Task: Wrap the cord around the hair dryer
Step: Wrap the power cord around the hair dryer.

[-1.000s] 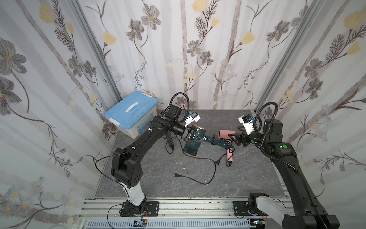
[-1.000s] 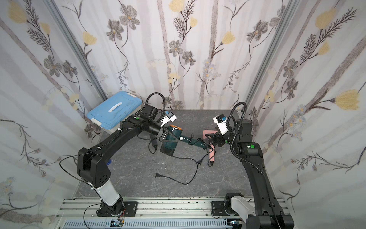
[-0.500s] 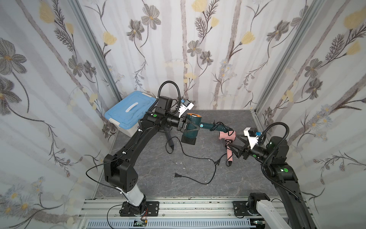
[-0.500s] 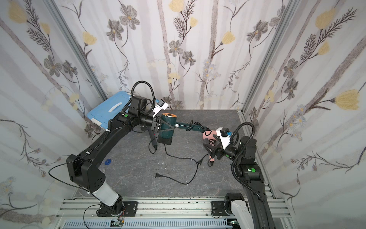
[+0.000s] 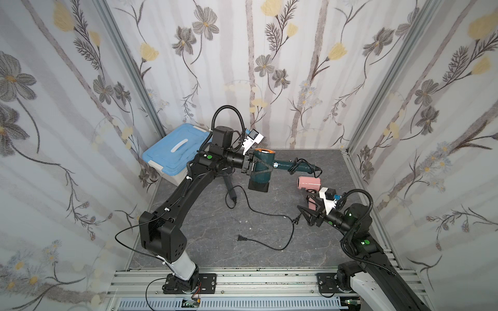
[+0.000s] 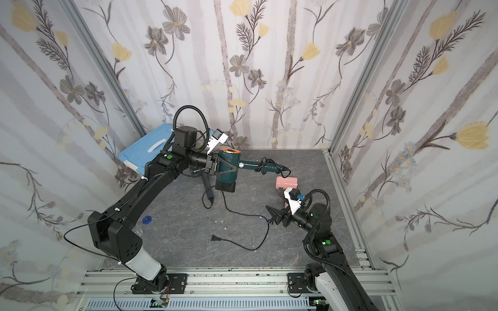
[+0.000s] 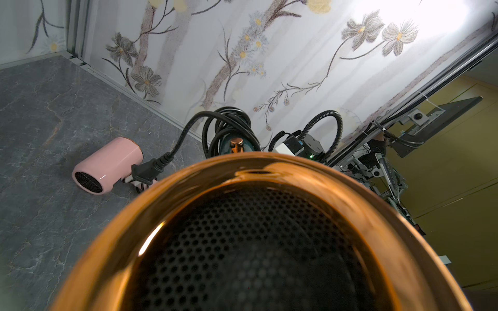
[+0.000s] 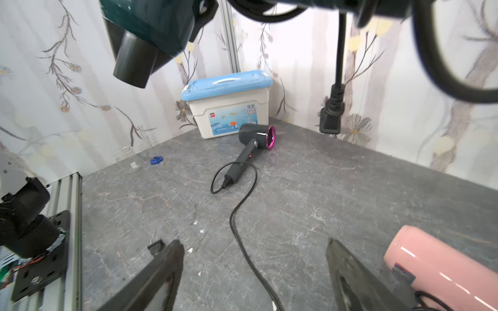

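**Handle (image 5: 283, 163) aims rightward**

Aloft, the left gripper (image 5: 256, 164) clamps the teal hair dryer (image 5: 260, 180) by the barrel, cord (image 5: 295, 164) coiled on its level handle. Nearer that handle, the right gripper (image 5: 306, 215) gapes empty low down beside the pink hair dryer (image 5: 308, 183).

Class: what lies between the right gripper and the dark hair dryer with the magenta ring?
A black cord on the table, from the dark hair dryer toward the right gripper; see the right wrist view.
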Robot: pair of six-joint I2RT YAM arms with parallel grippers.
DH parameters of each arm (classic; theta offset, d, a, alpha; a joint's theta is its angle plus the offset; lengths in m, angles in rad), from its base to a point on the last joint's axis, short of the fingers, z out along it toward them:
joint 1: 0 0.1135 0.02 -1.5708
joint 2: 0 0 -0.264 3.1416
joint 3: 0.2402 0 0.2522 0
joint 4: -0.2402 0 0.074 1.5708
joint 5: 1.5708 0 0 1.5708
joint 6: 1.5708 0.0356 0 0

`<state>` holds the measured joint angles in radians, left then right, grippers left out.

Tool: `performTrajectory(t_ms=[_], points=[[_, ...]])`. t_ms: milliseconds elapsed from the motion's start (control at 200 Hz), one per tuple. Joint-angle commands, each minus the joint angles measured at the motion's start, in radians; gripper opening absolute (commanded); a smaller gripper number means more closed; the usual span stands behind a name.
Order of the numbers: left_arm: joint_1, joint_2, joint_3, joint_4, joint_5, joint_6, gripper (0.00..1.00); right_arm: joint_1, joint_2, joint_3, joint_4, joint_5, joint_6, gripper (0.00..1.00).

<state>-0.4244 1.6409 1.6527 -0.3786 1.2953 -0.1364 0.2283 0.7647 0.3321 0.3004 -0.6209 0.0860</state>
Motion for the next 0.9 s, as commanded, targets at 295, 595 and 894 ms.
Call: performTrajectory(t_ms=[295,595,894], points=[[-0.003,-0.039,-0.073,0.356,0.051,-0.257,0.00,-0.057,0.133,-0.121,0.590,-0.005,0.082,0.81],[-0.027,-0.044,-0.120,0.457,0.015,-0.352,0.00,-0.065,0.366,-0.071,0.841,0.025,0.179,0.80],[-0.027,-0.041,-0.116,0.497,0.008,-0.397,0.00,-0.081,0.601,-0.008,1.081,-0.028,0.315,0.80]])
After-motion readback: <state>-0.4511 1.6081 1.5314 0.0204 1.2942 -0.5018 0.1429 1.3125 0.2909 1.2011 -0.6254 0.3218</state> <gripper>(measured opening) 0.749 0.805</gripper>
